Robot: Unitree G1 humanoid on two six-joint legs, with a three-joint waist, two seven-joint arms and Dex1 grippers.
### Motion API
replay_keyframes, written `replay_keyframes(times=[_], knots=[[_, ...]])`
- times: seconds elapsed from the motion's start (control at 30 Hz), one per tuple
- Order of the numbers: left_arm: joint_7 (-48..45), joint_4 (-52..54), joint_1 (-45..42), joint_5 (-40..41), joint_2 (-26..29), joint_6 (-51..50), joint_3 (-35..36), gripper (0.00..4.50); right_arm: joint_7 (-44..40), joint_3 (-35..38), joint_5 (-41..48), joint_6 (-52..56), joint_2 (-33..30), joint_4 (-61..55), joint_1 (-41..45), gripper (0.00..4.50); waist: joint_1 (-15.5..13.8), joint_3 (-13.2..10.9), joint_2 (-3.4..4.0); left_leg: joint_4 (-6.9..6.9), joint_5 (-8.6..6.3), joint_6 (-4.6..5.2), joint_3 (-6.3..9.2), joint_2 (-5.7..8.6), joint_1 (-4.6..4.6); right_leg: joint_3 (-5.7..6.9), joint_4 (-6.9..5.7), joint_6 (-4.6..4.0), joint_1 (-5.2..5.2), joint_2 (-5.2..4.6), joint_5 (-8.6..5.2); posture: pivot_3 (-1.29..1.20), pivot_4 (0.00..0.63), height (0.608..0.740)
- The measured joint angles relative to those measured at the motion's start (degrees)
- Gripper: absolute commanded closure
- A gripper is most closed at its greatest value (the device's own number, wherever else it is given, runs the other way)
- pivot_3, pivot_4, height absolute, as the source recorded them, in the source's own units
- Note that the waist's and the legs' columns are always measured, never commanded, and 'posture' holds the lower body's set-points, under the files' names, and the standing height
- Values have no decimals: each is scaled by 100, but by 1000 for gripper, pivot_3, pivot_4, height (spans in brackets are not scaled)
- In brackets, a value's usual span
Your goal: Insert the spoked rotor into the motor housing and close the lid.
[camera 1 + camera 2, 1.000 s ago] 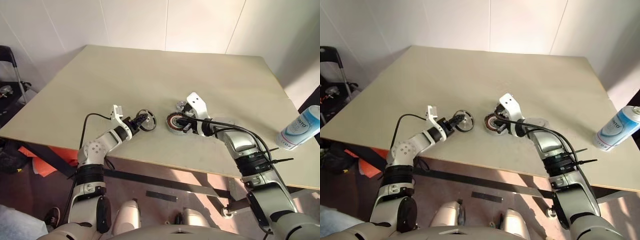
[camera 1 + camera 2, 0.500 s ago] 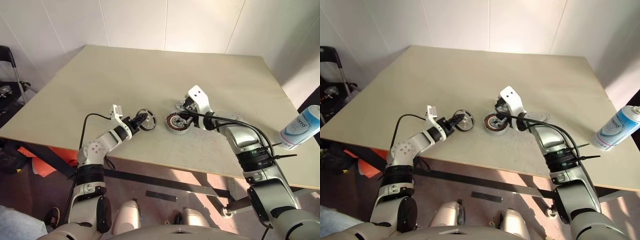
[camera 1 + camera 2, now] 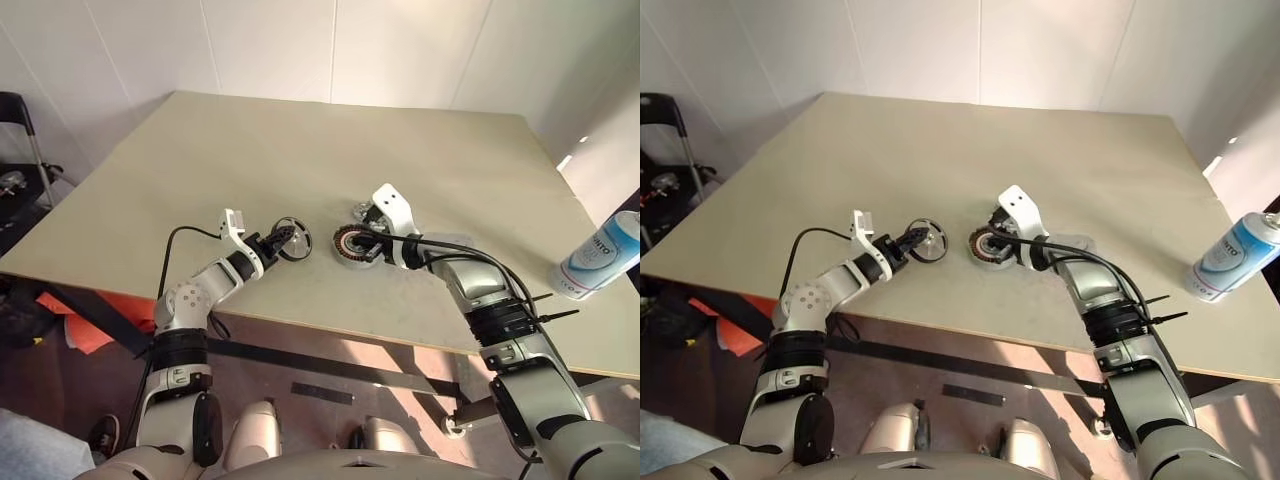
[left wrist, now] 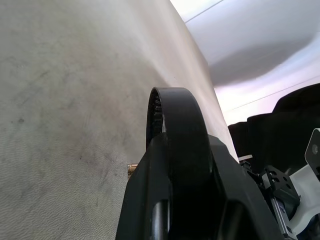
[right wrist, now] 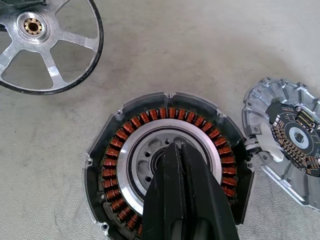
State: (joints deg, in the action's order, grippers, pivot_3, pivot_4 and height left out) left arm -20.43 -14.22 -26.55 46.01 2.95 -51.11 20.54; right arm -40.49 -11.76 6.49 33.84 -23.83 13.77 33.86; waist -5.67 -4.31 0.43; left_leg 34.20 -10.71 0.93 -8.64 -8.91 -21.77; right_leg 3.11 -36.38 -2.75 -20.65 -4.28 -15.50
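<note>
Left fingers [image 3: 283, 240] clamped on spoked rotor [image 3: 293, 241], held above table [image 3: 300, 140]. Right fingers [image 5: 184, 172] pressed together, empty, over centre of motor housing [image 5: 167, 167]. Lid [image 5: 287, 137] just beside housing.

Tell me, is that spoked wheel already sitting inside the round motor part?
No, the spoked wheel is apart from the motor part, whose copper ring is uncovered.

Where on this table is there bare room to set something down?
The far half of the table beyond the motor housing is bare, as is the near-right stretch toward the spray can. It is crowded mid-front: spoked rotor, housing and lid are close together between both hands.
</note>
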Motion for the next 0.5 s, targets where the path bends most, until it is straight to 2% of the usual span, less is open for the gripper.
replay_keyframes(times=[0.23,0.5], knots=[[0,4,1,-1,-40,1,-47,4089,-44,177,57,254,-93,-538,100,4500,0,-2,-3,0,-2,5,0,0,-22,0,1,0,-22,0,0,0,0,740],[2,-10,-3,-10,-37,12,-69,4089,43,50,-4,63,143,-172,-170,4500,3,-2,-2,1,-1,3,-1,1,-17,0,0,0,-17,0,0,0,0,740]])
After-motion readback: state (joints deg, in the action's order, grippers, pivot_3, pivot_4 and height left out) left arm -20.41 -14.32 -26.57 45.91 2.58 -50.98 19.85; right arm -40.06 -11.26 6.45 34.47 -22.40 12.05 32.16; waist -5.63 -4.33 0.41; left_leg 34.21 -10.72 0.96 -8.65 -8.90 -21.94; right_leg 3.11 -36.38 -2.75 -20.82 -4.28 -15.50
